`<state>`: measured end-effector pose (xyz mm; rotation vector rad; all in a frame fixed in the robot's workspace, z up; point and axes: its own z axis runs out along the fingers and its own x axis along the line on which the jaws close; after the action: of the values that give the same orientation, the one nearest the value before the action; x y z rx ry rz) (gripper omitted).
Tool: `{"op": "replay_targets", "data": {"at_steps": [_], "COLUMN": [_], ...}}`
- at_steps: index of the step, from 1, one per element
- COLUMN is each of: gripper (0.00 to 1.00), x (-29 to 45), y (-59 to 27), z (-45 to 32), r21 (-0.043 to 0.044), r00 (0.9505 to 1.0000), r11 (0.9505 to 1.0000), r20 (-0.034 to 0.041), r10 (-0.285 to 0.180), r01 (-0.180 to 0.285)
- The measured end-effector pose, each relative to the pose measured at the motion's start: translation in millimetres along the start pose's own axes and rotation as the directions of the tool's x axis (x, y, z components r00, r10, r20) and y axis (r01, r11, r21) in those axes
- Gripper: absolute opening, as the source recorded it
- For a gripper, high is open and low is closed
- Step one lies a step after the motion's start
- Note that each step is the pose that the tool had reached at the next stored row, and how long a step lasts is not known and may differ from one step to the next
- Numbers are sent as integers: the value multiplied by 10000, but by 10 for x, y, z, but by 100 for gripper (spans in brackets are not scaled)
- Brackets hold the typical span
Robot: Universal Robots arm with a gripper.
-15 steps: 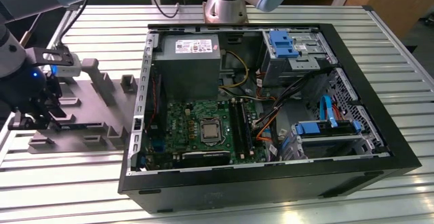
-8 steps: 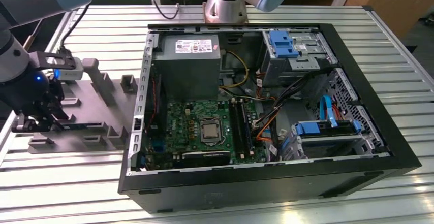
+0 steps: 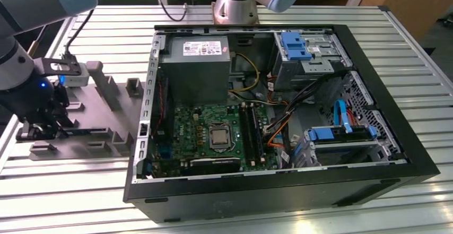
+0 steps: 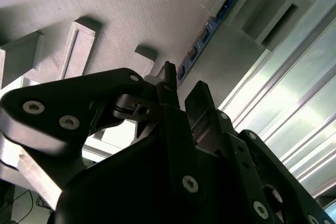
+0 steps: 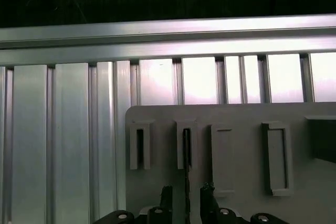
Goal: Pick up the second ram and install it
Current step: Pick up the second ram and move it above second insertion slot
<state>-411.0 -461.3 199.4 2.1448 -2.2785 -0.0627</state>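
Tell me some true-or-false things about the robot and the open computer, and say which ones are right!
1. The computer case lies open, with its green board showing. True.
2. The gripper is inside the case. False: it is over the grey fixture, at the exterior view's left.
3. The second ram stands in a slot of the fixture. True.
4. The gripper is squeezing the ram. False: it is open, with one finger on each side of the ram.

We saw the fixture block [image 3: 106,133] lying on the table [image 3: 71,191], just to the exterior view's left of the computer case [image 3: 283,197], the motherboard [image 3: 205,122] lay inside that case, and the second ram [image 5: 186,148] stood on its edge in the block between the fingers of the gripper [image 5: 185,191].
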Motion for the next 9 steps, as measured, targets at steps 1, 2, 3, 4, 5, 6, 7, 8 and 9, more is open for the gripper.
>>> {"op": "replay_targets", "data": {"at_steps": [1, 2, 3, 4, 5, 6, 7, 8, 9], "gripper": [35, 35, 35, 35, 35, 35, 35, 35, 35], "x": [0, 0, 0, 1, 1, 1, 1, 2, 2], "y": [0, -1, -1, -2, -2, -2, -3, -2, -2], "z": [7, 16, 26, 37, 47, 58, 68, 76, 83], "r21": [1, 3, 4, 4, 3, 4, 11, 38, 92], "r00": [10000, 10000, 10000, 10000, 10000, 10000, 10000, 10000, 10000], "r11": [10000, 10000, 10000, 10000, 10000, 10000, 10000, 10000, 10000], "r20": [0, 1, 0, 1, 0, 0, 0, 0, 3], "r10": [0, 0, 0, -1, -1, -1, -2, -4, -6], "r01": [0, 0, 0, 1, 1, 1, 2, 4, 6]}}
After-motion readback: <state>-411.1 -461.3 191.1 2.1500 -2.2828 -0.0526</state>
